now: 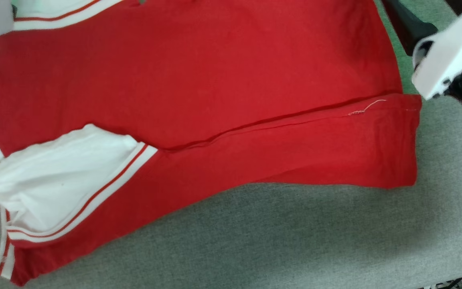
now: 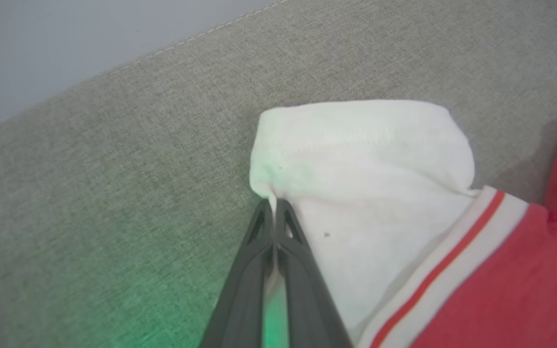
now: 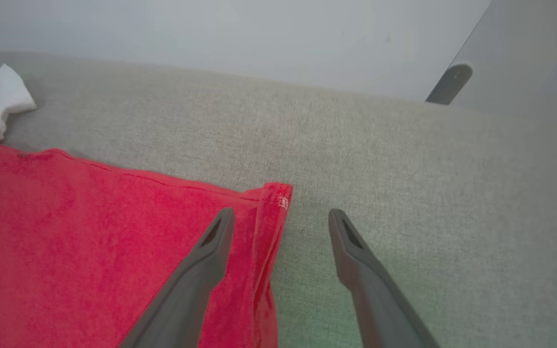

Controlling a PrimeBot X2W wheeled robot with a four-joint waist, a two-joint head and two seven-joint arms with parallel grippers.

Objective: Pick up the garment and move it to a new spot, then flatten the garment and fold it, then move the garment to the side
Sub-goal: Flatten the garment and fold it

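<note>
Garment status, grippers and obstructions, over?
Left gripper shut on white sleeve. Right gripper open over hem corner. Garment spread on grey surface. No obstruction seen.

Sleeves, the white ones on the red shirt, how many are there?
2. One sleeve lies at the shirt's near left corner in the head view. The other sleeve is at the far left, its tip pinched by the left hand.

1. The garment (image 1: 223,72) is plain red; its sleeve (image 1: 54,176) is white; its trim (image 1: 106,192) is white with a thin red stripe.
2. The padded surface (image 1: 295,241) is a grey-beige flecked weave; it is tinted green beside the left gripper (image 2: 274,205).
3. The left gripper and the right gripper (image 3: 282,215) have dark grey fingers.
4. The wall (image 3: 259,29) is pale grey.
</note>
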